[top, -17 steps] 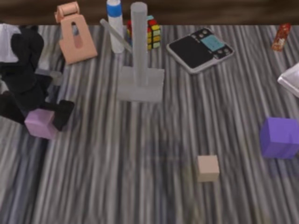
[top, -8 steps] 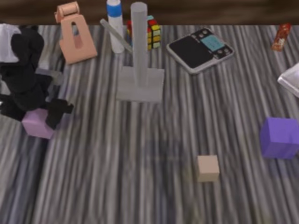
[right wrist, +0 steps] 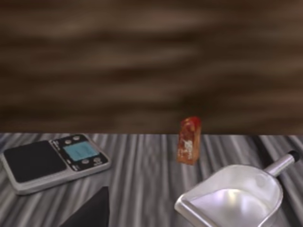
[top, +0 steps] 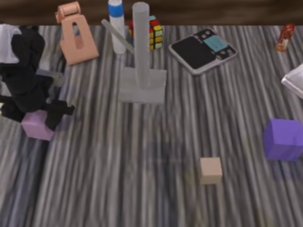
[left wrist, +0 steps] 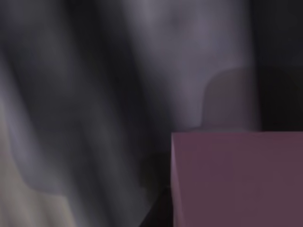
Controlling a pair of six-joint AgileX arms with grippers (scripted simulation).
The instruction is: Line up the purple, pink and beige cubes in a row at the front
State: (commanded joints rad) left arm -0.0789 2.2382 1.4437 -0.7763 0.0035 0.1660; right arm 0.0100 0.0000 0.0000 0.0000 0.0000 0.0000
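Observation:
The pale pink cube (top: 35, 127) lies at the table's left, and my left gripper (top: 37, 113) comes down from above it, shut on it with a dark finger on each side. In the left wrist view the pink cube (left wrist: 236, 179) fills the near corner. The purple cube (top: 283, 139) sits at the far right edge. The small beige cube (top: 210, 170) rests toward the front, right of centre. My right arm is outside the top view; a dark part of my right gripper (right wrist: 90, 212) shows in its wrist view.
A grey stand with a tall pole (top: 142, 85) stands at back centre. Behind it are a puzzle cube (top: 154, 33), a white bottle (top: 116, 26) and a peach object (top: 75, 40). A scale (top: 202, 49), a small red bottle (top: 285, 37) and a metal scoop (top: 294, 79) are at back right.
My left gripper's fingers have drawn in against the pink cube, which shifted slightly left. The purple and beige cubes have not moved.

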